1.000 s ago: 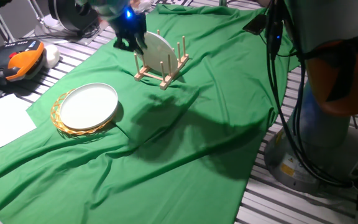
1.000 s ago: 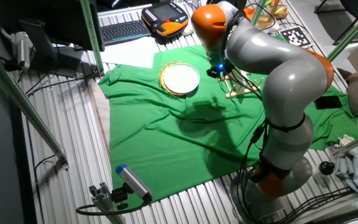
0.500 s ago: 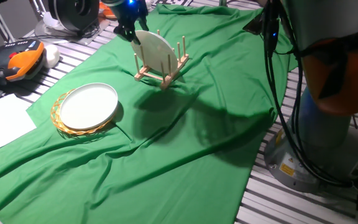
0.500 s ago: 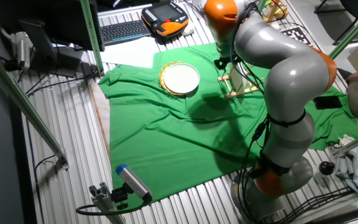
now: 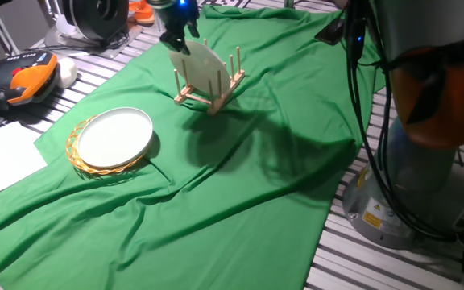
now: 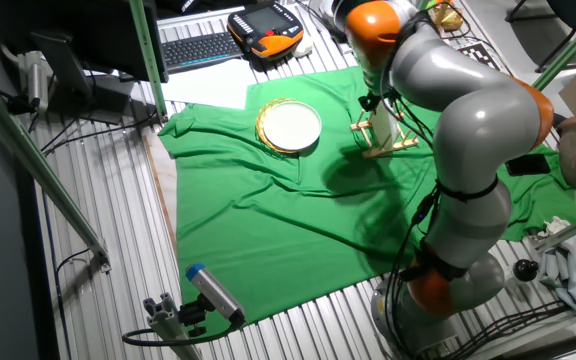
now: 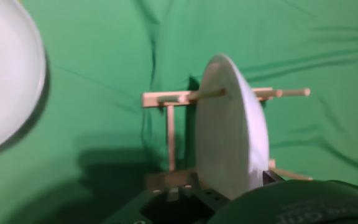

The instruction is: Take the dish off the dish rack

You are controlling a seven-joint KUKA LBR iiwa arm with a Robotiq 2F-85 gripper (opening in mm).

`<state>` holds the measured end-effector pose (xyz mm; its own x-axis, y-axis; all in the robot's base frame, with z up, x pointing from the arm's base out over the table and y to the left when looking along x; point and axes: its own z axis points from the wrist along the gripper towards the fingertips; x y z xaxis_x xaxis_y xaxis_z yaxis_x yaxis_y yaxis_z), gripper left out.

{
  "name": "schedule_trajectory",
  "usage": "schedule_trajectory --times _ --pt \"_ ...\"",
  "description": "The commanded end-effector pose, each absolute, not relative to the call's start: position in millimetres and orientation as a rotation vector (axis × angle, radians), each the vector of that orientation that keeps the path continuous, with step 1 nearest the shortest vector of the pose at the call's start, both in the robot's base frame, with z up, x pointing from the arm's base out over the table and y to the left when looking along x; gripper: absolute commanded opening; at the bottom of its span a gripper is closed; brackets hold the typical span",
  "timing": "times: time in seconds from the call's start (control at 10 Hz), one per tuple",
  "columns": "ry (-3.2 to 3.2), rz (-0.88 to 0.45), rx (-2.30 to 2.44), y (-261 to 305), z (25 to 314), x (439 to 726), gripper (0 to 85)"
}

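Gripper (image 5: 180,32) position: we find it at the top edge of the dish (image 5: 202,71), at the far end of the green cloth (image 5: 240,169) that covers the desk (image 5: 377,258). Its dark fingers show faintly in one fixed view and are hidden behind the arm (image 6: 448,90) in the other; they are partly apart, not together or clamped on the rim. In the hand view a dark blurred mass fills the bottom edge.

We see the dish standing on edge between the upright pegs of the dish rack (image 5: 220,90), leaning slightly. In the hand view the dish (image 7: 232,137) appears nearly edge-on, its lower rim cut off by the dark mass, with the dish rack (image 7: 173,134) rails partly hidden behind it. In the other fixed view the dish (image 6: 386,122) and the dish rack (image 6: 380,146) are small and partly covered by the arm.

Left of the rack, well apart, a second white plate (image 5: 114,135) lies flat on a wicker mat (image 5: 83,161); the hand view cuts this plate (image 7: 5,74) off at the left edge.
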<state>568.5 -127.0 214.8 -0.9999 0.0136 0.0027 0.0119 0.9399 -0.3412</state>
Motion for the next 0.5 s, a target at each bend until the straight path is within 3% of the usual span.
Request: schedule_trajectory --times 0.0,0.3,0.4 --pt "-3.095 0.552 -0.007 -155.7 211.4 569.1 51.0" --pt "-3.084 0.555 0.053 -158.1 200.0 575.6 51.0" --pt "-3.073 0.55 0.089 -156.3 197.8 578.4 34.0"
